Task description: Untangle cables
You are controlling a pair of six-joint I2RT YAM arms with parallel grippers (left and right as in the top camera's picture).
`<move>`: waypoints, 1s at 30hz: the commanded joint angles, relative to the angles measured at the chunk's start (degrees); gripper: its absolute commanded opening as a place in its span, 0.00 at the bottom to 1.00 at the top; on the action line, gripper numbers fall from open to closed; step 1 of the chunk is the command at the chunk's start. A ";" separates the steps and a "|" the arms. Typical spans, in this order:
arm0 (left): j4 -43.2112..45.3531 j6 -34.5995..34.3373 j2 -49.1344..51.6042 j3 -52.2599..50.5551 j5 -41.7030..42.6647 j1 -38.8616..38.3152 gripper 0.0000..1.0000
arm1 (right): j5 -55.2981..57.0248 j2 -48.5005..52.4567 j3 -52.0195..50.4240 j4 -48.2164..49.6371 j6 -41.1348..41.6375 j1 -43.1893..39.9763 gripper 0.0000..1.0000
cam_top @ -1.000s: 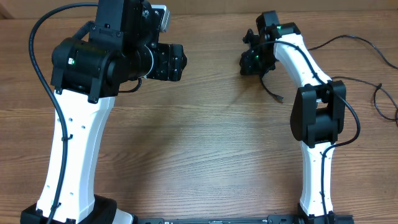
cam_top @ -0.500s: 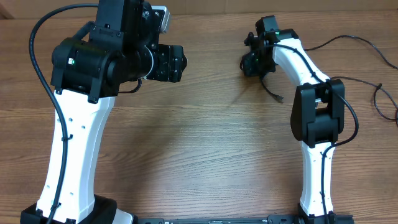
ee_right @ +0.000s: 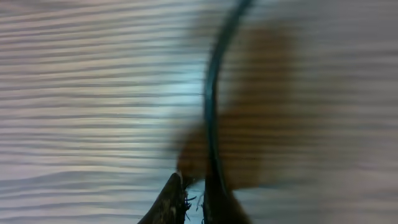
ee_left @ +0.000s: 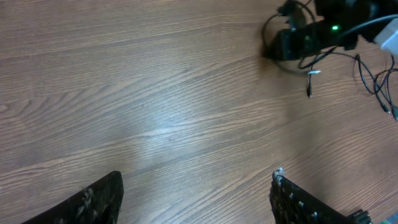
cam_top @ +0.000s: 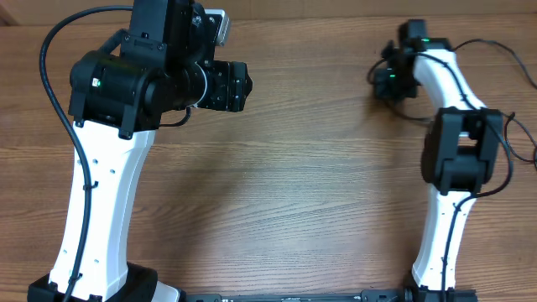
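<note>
My right gripper (cam_top: 388, 80) is at the back right of the table, shut on a thin black cable (ee_right: 210, 99) that runs up from its jaws (ee_right: 194, 198) in the blurred right wrist view. More thin black cable (cam_top: 513, 60) trails off toward the right edge. In the left wrist view the right gripper (ee_left: 298, 45) shows with a metal-tipped plug (ee_left: 309, 87) hanging below it and a loose tangle of cables (ee_left: 379, 84) at the right. My left gripper (ee_left: 196, 190) is open and empty, held high over bare wood, seen from overhead at the back left (cam_top: 237, 85).
The wooden table (cam_top: 285, 193) spans the whole view. The white left arm (cam_top: 101, 193) stands at the left and the white right arm (cam_top: 449, 193) at the right, each with its own thicker black cable.
My right gripper has swung to the right along the back of the table, taking the cable with it. The left arm has not moved.
</note>
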 commanded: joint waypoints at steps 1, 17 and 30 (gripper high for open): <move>0.13 -0.17 -0.92 -0.02 0.98 -0.39 0.75 | 5.40 -0.13 -0.24 -0.13 -0.24 -3.04 0.09; 0.44 -1.29 -0.92 -0.02 2.05 -0.39 0.75 | 7.45 -0.13 -0.24 9.46 -2.93 -19.15 0.05; 5.31 -2.73 -0.83 -0.02 4.15 -0.83 0.76 | -1.05 -0.50 2.49 6.32 -7.06 -30.10 0.10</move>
